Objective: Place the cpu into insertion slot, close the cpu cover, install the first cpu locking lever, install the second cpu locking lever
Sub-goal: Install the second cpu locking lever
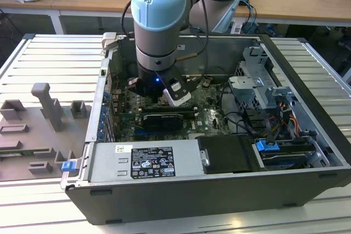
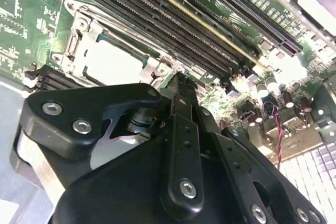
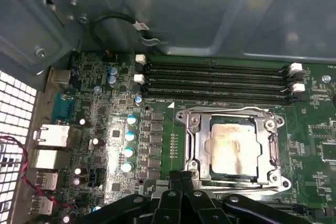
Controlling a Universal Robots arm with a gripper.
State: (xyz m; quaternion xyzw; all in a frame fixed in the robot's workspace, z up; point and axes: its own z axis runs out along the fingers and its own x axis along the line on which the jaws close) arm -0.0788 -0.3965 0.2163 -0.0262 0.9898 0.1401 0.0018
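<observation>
The cpu (image 3: 232, 148) sat in the insertion slot (image 3: 195, 148) with the cpu cover (image 3: 271, 132) shut over it. The tool (image 3: 181, 178) hovered clenched and empty just beside the socket's near edge, by the memory slots (image 3: 215, 80). Latching the lever would probably call for a slow, level press, staying clear of the board (image 3: 105, 114).

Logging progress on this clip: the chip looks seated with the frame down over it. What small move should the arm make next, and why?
Probably shift onto a locking lever: in the first wrist view the chip lies in its socket under the lowered metal frame, and the gripper sits at the frame's edge.
</observation>
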